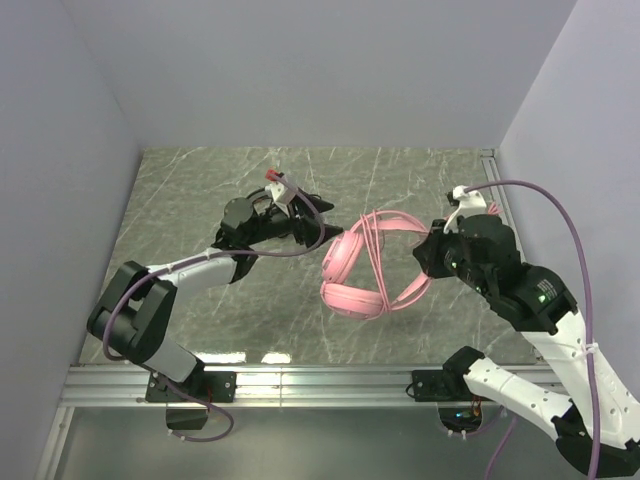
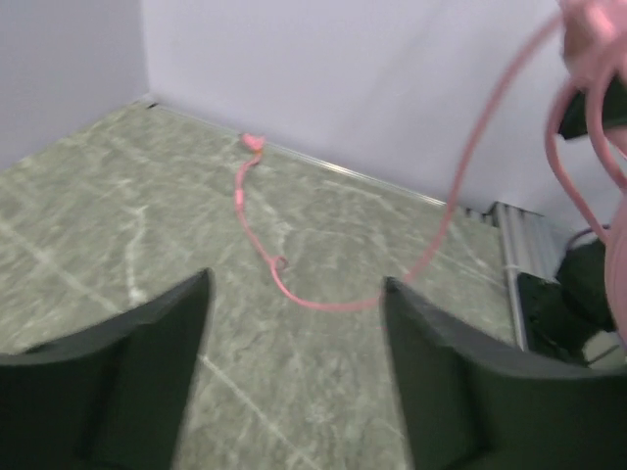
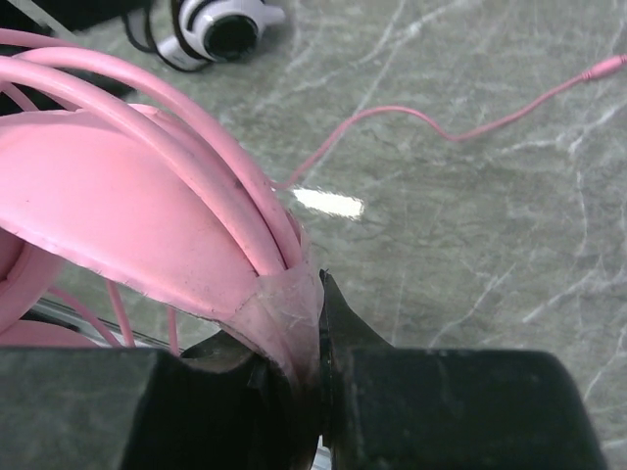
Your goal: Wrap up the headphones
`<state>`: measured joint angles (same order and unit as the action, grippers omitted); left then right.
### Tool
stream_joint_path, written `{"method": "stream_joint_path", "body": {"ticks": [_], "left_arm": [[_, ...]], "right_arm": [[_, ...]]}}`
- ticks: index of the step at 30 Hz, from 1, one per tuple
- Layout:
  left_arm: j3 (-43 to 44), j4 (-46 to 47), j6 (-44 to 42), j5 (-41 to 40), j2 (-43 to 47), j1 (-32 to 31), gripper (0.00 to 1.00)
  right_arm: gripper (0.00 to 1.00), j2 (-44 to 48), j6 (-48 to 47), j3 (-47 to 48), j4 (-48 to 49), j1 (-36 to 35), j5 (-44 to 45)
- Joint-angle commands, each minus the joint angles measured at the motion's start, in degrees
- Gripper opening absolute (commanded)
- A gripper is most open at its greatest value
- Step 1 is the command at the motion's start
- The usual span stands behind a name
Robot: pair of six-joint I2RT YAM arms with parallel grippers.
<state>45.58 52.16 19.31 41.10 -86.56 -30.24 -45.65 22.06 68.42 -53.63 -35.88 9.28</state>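
The right fingers are clamped on the headband of the pink headset, holding it off the tabletop near centre; its pink cable loops over the band and trails across the tabletop. At the headset's 10 o'clock the left fingers stand wide apart, gripping nothing; the left arm's black-and-white wrist camera is at 11 o'clock in the right wrist view.

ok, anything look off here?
Nothing damaged. The pink headphones are clamped at the headband by the right gripper, with their cable looped loosely over the band. Its tail trails loose across the table, past the open left gripper.
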Motion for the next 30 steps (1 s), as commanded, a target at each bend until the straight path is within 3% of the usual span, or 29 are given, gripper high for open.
{"method": "stream_joint_path", "body": {"ticks": [1,3,5,13,21,30], "left_arm": [[-1.64,16.89,6.35,6.96,-1.15,-0.17,0.82],[-1.99,19.63,8.19,9.34,-2.20,-0.17,0.94],[-3.30,23.66,8.99,9.44,-2.55,-0.26,0.99],[-1.64,24.66,7.85,7.25,-5.72,-3.42,0.99],[7.67,22.54,5.74,7.32,-11.16,-5.53,0.99],[13.30,29.48,9.16,8.73,-18.02,-7.82,0.99]], "right_arm": [[0.00,-0.32,2.99,6.53,3.01,-0.33,-2.16],[0.00,-0.93,2.63,7.86,1.95,-0.33,-2.16],[0.00,-1.55,2.63,9.62,1.25,-0.33,-1.64],[0.00,-3.04,4.65,13.22,1.77,-0.33,-4.88],[0.00,-4.36,6.32,15.78,0.72,-0.33,-7.26],[0.00,-4.98,8.26,18.06,1.59,-0.25,-7.70]]}}
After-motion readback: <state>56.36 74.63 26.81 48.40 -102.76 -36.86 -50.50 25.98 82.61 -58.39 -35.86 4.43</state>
